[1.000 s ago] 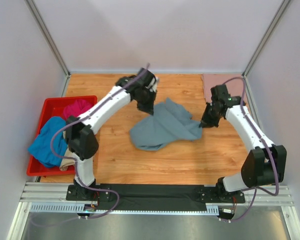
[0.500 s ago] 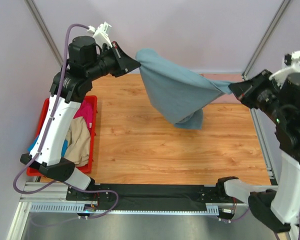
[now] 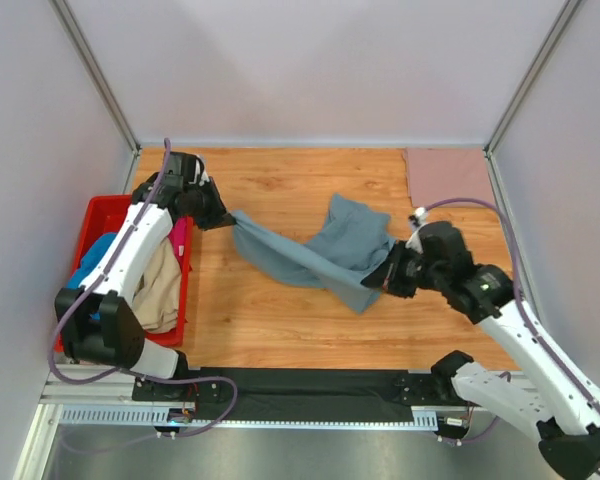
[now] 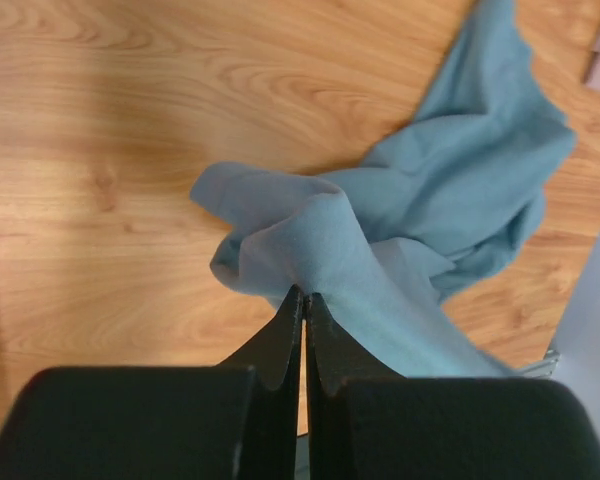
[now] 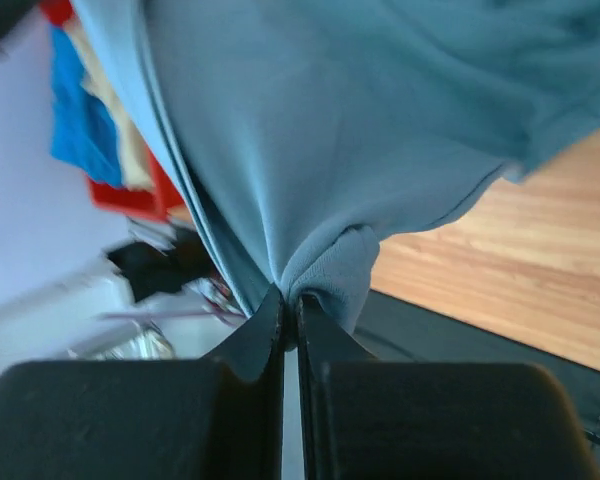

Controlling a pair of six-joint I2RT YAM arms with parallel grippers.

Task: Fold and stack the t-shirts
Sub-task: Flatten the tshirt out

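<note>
Slate grey-blue soft cloth t-shirt (image 3: 320,255), top view: half a second earlier it hung in the air between two raised arms. Both arms have since dropped, and it now lies on the wooden table (image 3: 280,330). It is drawn into a diagonal band between the left gripper (image 3: 228,220), beside the red plastic bin (image 3: 98,204), and the right gripper (image 3: 382,282), with a loose lobe bunched behind the band. A flat dusty-pink shirt (image 3: 445,175) rests at the far right corner; a bright blue shirt (image 3: 85,278), beige shirt (image 3: 160,290) and magenta shirt (image 3: 180,238) sit in the bin. Left wrist view: the left gripper (image 4: 302,300) has its fingers pressed together on a pinched peak of cloth, and the grey-blue shirt (image 4: 460,180) trails away rumpled over the table. Right wrist view: the right gripper (image 5: 288,305) has its fingers clamped on a rolled edge, with the cloth (image 5: 330,130) rising taut from them. Judgement: the spreading throw left the shirt only partly flat, so folding has not begun.
</note>
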